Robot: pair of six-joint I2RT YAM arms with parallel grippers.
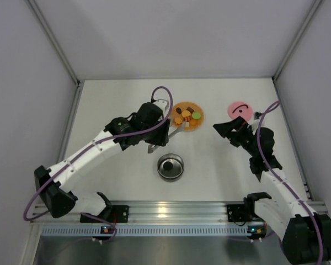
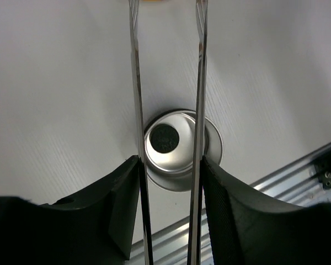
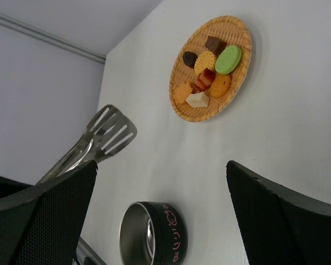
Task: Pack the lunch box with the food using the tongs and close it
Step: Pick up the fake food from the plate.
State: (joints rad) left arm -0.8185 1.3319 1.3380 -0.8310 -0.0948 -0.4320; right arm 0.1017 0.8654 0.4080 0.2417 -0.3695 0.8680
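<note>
Left claw is clamped on slim silver metal tongs, long axis aimed far-right at small mixed food pieces on orange woven plate just past the tips, round steel lunch box sits behind, nearer the bases, and right claw is spread wide, empty.

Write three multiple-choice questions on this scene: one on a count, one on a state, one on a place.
1. How many pieces lie in the lunch box? A. None. B. One. C. Three.
2. How is the right end effector? A. Open, empty. B. Shut, empty. C. Shut on a piece.
3. Where is the pink lid? A. On the lunch box. B. Lying right of the woven plate. C. In the right end effector.
Answers: 1 B, one black piece sits inside; 2 A, its fingers stand apart, nothing between; 3 B, it lies beside the plate.
</note>
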